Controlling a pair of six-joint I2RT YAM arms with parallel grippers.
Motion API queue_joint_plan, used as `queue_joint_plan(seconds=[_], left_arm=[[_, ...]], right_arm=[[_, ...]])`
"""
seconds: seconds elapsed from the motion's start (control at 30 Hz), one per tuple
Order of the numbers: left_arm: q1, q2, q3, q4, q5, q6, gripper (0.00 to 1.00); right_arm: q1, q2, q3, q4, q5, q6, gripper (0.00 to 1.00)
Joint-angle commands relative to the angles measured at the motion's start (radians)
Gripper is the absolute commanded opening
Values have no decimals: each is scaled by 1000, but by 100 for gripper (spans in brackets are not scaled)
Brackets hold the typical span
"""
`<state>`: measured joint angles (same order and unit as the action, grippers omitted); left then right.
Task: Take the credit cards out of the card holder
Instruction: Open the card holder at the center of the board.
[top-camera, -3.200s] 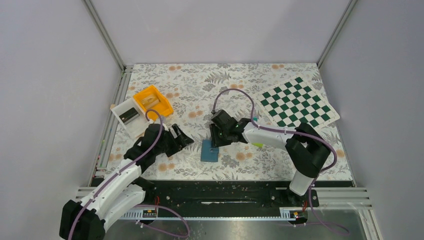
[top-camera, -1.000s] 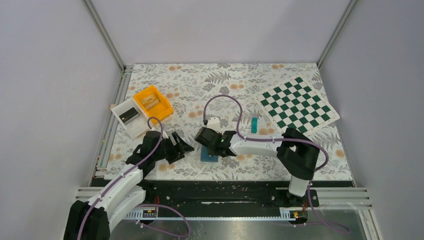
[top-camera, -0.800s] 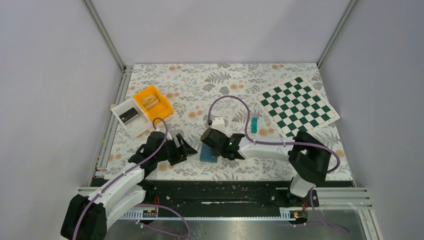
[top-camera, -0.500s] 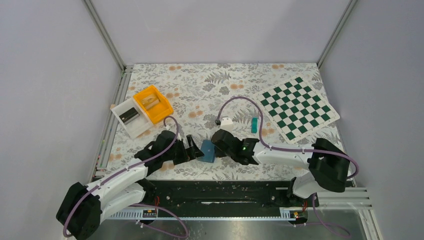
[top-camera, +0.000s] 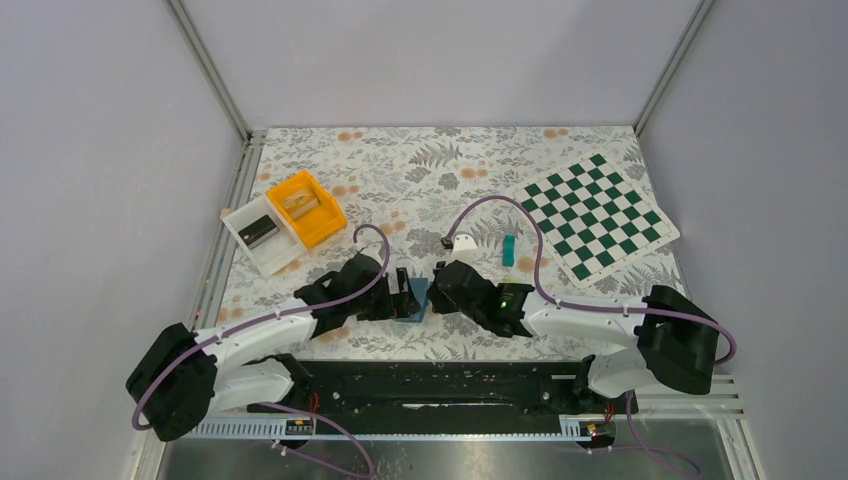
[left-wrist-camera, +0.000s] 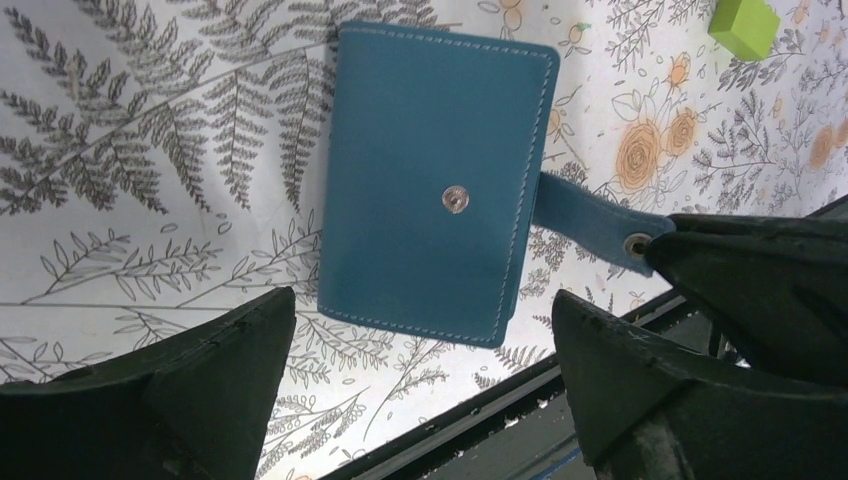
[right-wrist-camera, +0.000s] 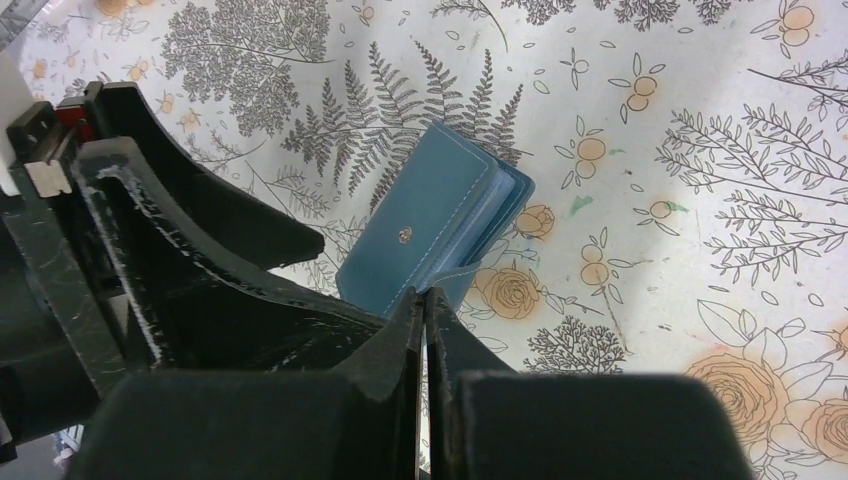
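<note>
At the near centre of the surface (top-camera: 400, 170), right fingers (right-wrist-camera: 400, 340) pinch the holder's (left-wrist-camera: 430, 180) strap (left-wrist-camera: 585, 215), left fingers (left-wrist-camera: 200, 380) gape around it; opening seems in hand, needing the left to clamp next.

From above, the card holder (top-camera: 420, 300) shows only as a blue sliver between the two arms' fingers. Its strap (left-wrist-camera: 583, 213) ends hidden at the right fingers (left-wrist-camera: 760, 275), and its pockets' contents cannot be told. The picture's edge cuts off a lime-green thing (left-wrist-camera: 745, 25).
</note>
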<state>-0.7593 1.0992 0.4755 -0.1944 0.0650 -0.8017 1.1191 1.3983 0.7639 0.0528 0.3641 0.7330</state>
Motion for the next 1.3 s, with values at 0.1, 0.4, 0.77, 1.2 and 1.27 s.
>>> queue_joint_plan(seconds=[0.1,0.4,0.77,1.2,1.27], left_arm=[[-16,61,69,-3,-97,39,99],[-18,35,78,-67,-203,36,85],[-17,-56,99,-146,-314,-2,79],[18,73,182,-195,-364,37,71],[35,86,182,-195,-360,35,68]], right_arm=[[-2,-37,-5,51,33,17,0],[-2,-50,-17,44,41,12,0],[-10,-86,-61,59,41,-21,0],[-51,-172,-148,98,-29,-113,0],[-66,-183,-165,111,-58,-135,0]])
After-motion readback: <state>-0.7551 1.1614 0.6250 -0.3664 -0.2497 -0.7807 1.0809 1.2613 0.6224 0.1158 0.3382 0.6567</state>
